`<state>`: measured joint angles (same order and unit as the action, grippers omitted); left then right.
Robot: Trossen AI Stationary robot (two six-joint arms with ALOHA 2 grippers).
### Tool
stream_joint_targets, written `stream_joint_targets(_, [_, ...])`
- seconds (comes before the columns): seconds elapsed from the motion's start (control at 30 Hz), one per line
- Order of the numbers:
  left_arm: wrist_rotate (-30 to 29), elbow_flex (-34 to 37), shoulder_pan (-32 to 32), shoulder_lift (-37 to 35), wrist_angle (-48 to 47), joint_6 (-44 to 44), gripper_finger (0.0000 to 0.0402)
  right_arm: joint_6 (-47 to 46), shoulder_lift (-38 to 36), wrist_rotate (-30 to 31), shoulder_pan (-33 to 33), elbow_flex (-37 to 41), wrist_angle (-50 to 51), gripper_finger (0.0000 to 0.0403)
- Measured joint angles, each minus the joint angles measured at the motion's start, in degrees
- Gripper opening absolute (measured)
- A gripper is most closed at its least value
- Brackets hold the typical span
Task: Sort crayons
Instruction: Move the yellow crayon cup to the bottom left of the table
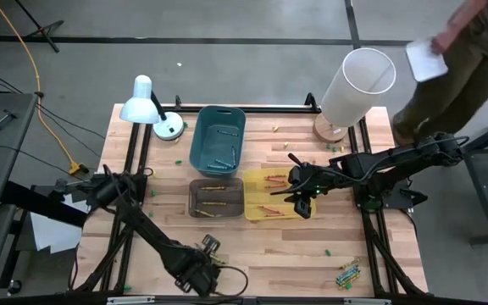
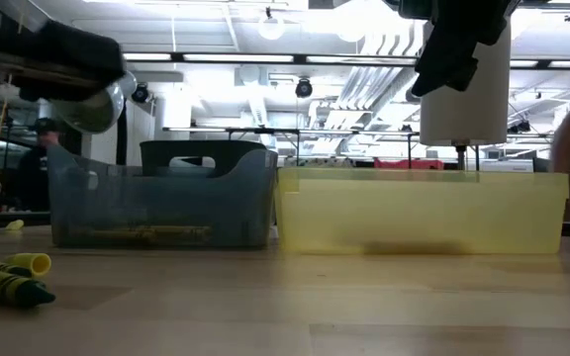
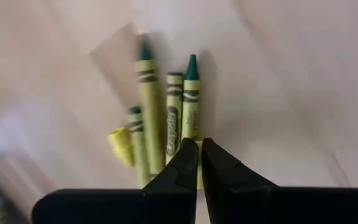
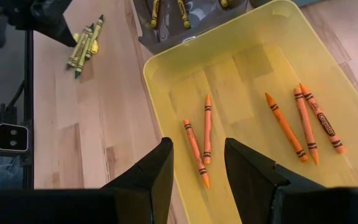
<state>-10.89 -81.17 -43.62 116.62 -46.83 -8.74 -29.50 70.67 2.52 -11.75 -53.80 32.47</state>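
High view, left to right: left pincer (image 1: 207,252) low at the desk's (image 1: 261,254) near edge, fingers fully closed, holding nothing, over green-tipped yellow-wrapped crayons (image 3: 166,124) lying side by side. Better spread open, then straddle one only. Teal bin (image 1: 218,135) and grey bin (image 1: 216,197) mid-desk, a few crayons inside. Yellow bin (image 1: 271,195) with orange crayons (image 4: 253,134); right pincer (image 1: 302,206) above its edge, open, empty. More crayons (image 1: 348,274) at front right.
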Motion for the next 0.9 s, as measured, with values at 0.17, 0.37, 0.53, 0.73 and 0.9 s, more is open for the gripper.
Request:
stream_joint_targets(0.17, [0.1,0.0,1.0,-1.5,-2.4,-2.2,0.0,0.0,0.0,0.0,0.0,0.0,0.0,0.0138])
stream_joint_targets(0.37, [2.2,0.0,-1.4,-2.6,-2.7,-5.0,0.0,0.0,0.0,0.0,0.0,0.0,0.2,0.0138])
stream_joint_targets(0.53, [3.7,0.0,-5.5,-2.1,0.6,-7.6,0.0,0.4,0.0,0.0,0.0,0.0,0.4,0.0138])
stream_joint_targets(0.73, [3.1,3.0,-7.1,-1.9,5.1,-7.2,0.0,1.2,0.0,0.5,0.1,0.0,0.3,0.0138])
stream_joint_targets(0.9, [1.1,3.5,-5.4,-1.8,3.0,-7.0,0.0,1.1,0.0,0.7,0.1,0.0,0.1,0.0138])
